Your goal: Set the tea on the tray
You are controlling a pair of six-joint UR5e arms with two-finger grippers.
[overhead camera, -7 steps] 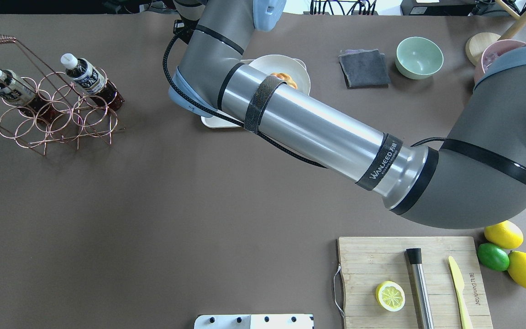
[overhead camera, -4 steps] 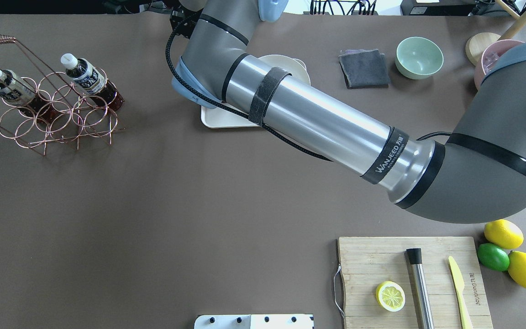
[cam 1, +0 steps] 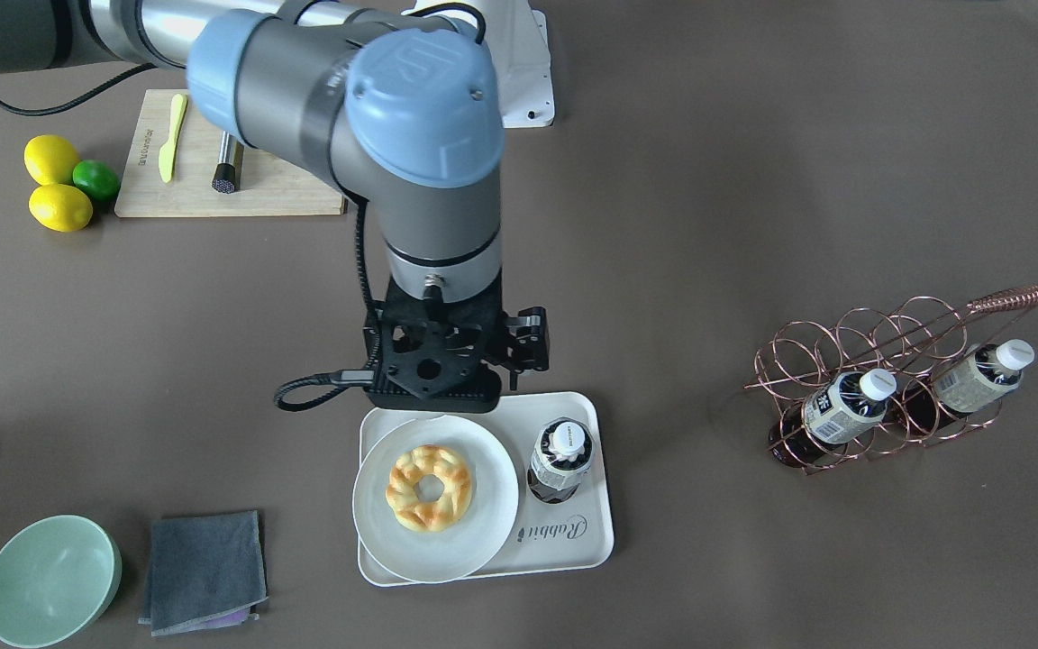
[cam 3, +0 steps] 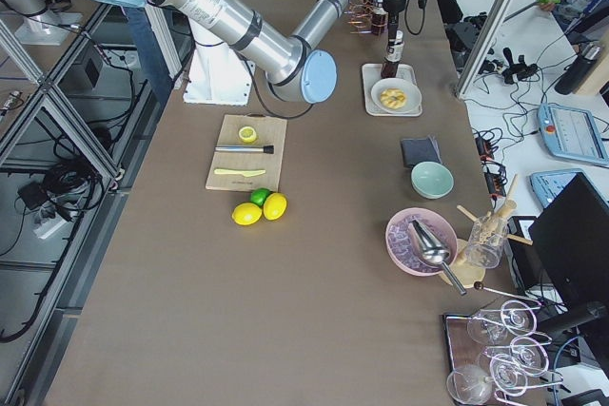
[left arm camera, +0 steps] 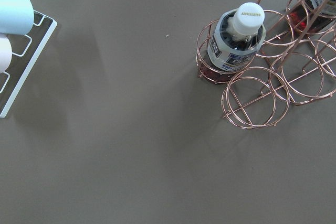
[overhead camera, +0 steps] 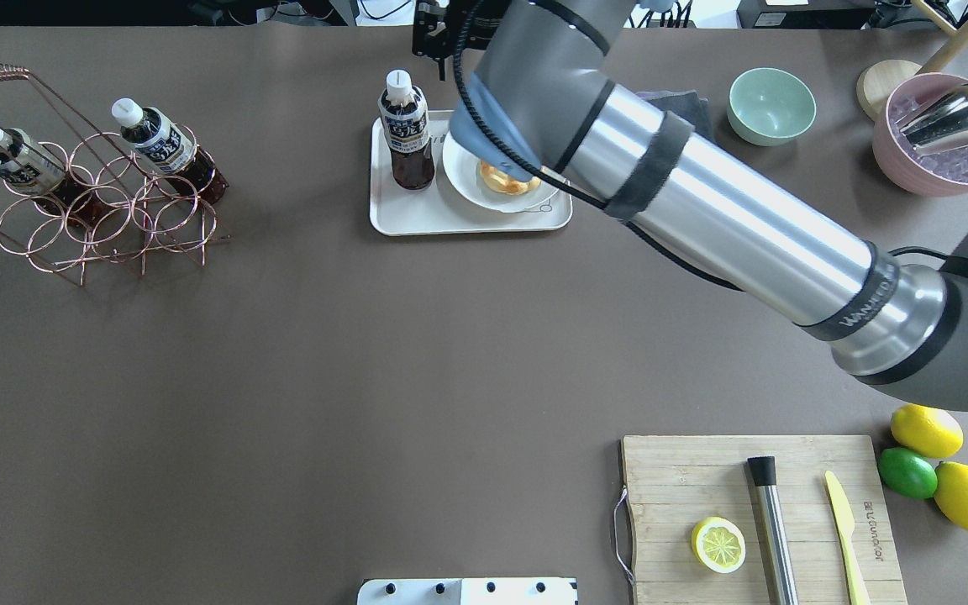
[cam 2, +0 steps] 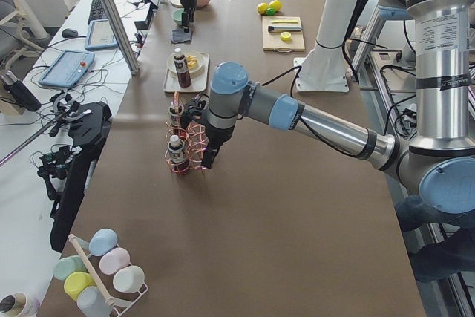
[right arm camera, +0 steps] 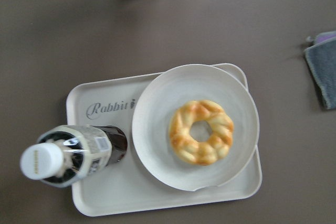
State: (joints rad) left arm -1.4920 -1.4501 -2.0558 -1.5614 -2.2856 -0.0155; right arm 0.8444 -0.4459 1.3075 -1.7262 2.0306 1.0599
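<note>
The tea bottle [cam 1: 564, 460] stands upright on the left part of the off-white "Rabbit" tray [cam 1: 573, 541], free of any grip; it also shows in the overhead view [overhead camera: 406, 126] and the right wrist view [right arm camera: 73, 156]. My right gripper [cam 1: 526, 347] hangs above the tray's robot-side edge, apart from the bottle, and its jaws look open and empty. My left gripper [cam 2: 210, 159] hovers over the copper rack; I cannot tell if it is open or shut.
A round white plate with a doughnut [cam 1: 429, 487] fills the tray's other half. The copper wire rack [overhead camera: 106, 210] holds two more bottles. A grey cloth [cam 1: 204, 568], green bowl [cam 1: 50, 577], cutting board [overhead camera: 753, 512] and lemons [overhead camera: 925, 430] lie around.
My right arm has swung away to the right and back, uncovering the tray. The bottle, hidden under the arm before, now stands on the tray in plain view.
</note>
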